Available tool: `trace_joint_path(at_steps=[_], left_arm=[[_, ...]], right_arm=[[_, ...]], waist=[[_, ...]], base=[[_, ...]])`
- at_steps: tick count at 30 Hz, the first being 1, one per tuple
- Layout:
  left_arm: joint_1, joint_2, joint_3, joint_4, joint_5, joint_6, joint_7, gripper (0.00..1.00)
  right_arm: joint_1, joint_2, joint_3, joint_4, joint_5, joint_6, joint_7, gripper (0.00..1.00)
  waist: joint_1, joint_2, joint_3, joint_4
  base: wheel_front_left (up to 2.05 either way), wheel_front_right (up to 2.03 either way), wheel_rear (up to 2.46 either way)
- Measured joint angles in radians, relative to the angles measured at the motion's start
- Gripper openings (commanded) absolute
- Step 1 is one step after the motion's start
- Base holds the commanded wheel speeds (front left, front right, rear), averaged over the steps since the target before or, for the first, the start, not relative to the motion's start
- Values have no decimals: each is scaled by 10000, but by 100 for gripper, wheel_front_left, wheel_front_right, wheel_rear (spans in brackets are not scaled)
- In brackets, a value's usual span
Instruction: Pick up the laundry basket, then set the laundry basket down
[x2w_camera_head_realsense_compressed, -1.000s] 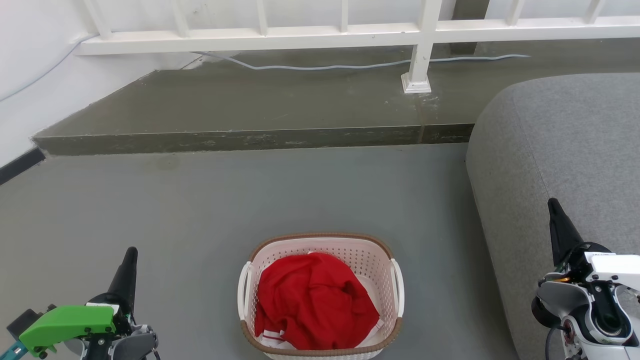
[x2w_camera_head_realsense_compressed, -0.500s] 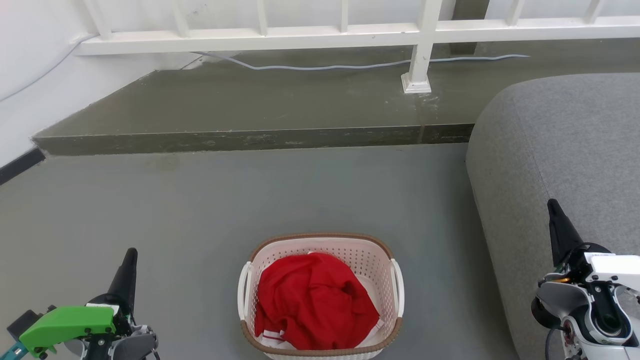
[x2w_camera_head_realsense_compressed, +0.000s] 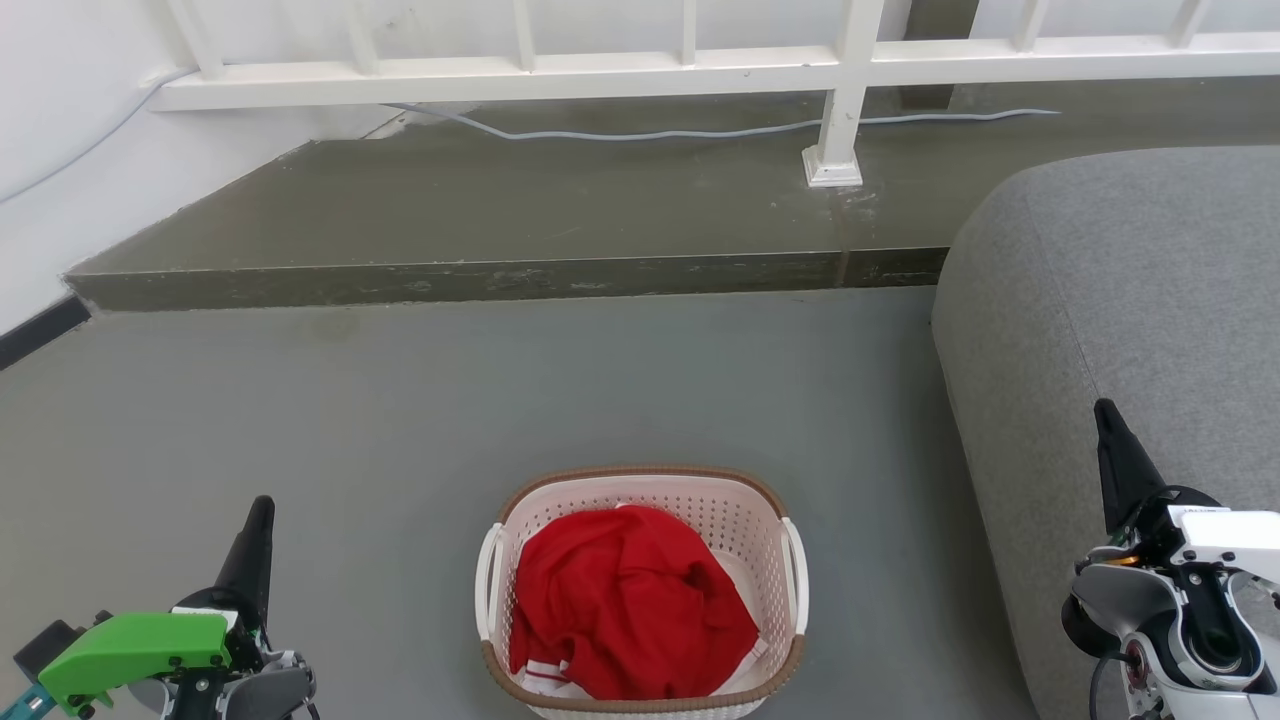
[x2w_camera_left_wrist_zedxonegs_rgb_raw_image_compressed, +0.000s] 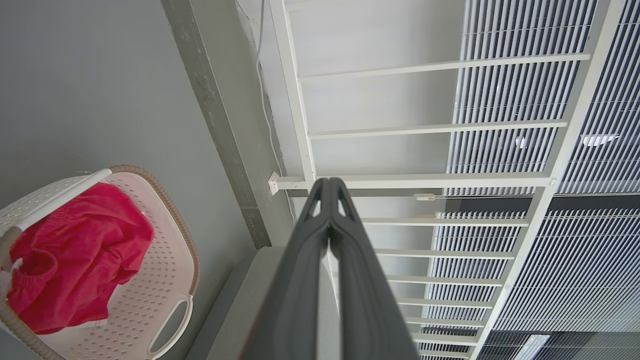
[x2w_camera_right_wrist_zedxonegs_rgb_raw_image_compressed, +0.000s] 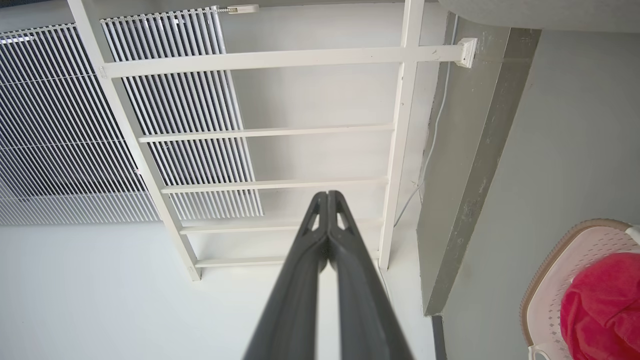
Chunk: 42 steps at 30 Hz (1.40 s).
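The laundry basket stands on the grey floor at the bottom centre of the head view, cream-white with a brown rim, white side handles and a red garment inside. It appears again at the left wrist view's lower left as the laundry basket and at the right wrist view's lower right as the laundry basket. My left gripper is shut, well to the basket's left. Far to its right, my right gripper is shut in front of the sofa. Neither touches the basket. Both hold nothing, as the left gripper and right gripper show.
A grey sofa fills the right side. A raised concrete step crosses behind the basket, with a white railing, its post and a grey cable on it. A white wall stands at the left.
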Motion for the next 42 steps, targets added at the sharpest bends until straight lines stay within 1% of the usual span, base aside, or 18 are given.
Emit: trace_joint_path(at_steps=[42], left_arm=[[-15, -21, 40, 25, 0, -19, 13, 0]], right_arm=[[-4, 40, -48, 36, -2, 17, 29, 0]], waist=[[0, 0, -2, 0]], base=[[0, 0, 0]])
